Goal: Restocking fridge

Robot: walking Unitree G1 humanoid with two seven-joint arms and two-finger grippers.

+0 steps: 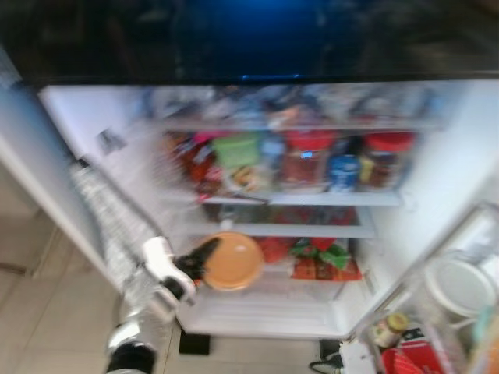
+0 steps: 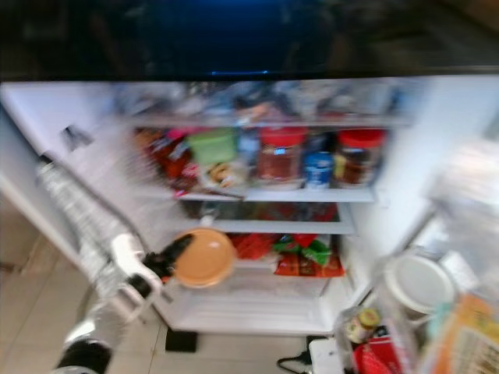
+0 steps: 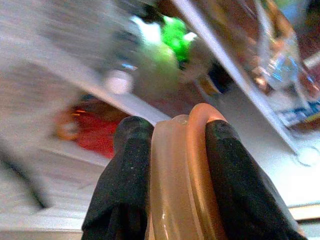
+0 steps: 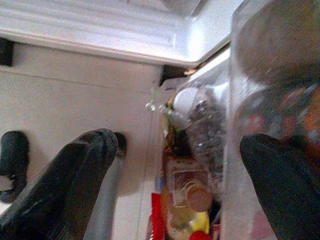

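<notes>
Head camera first, and it's blurry: I'm standing at the open fridge (image 1: 117,156) with my left gripper (image 1: 204,253) holding an orange plate (image 1: 231,262) out over the lower shelf (image 1: 257,300). I'm gripping it by its near edge, probably so the rest can slide in flat beside the red and green packets (image 1: 323,261). On the shelf above I'm counting 2 red-lidded jars (image 1: 306,160), 1 green tub (image 1: 235,149) and 1 blue can (image 1: 343,171). The door rack (image 1: 460,234) on my right is carrying 1 white lid or dish (image 1: 460,287).

Left wrist camera: my 2 fingers (image 3: 125,190) are pinching the plate's rim between them, clamped tight, with the shelves smeared behind.

Right wrist camera: my right gripper (image 4: 172,175) is hanging idle with its fingers spread wide, looking down at the floor (image 4: 75,85) and some bottles (image 4: 200,125) in the door rack. I can't count those.
</notes>
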